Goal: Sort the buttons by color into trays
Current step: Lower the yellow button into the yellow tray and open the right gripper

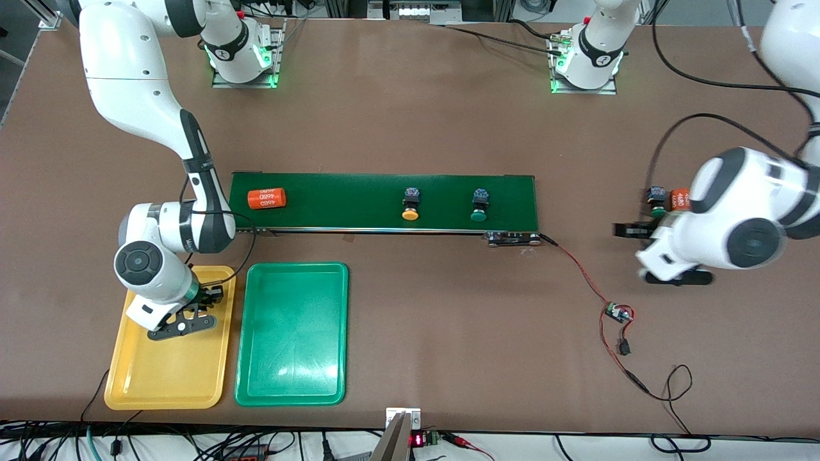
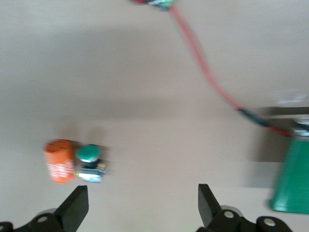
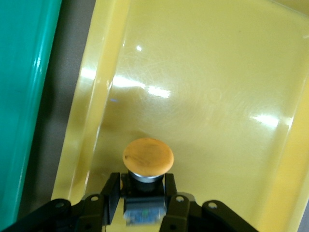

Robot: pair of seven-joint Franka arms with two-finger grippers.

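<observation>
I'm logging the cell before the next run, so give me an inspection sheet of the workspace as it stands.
Surface: brown table, long dark-green belt across its middle.
Job's things: yellow tray and green tray side by side; yellow button and green button on the belt; second green button on the table off the belt's end.
Clutter: orange cylinder on the belt; another touching the second green button.
Grippers: right tool opening around a yellow-capped button in the yellow tray; left tool open near the second green button.
Cables: red-black lead from the belt to a small board.
Surroundings: more cables along the table edge.
</observation>
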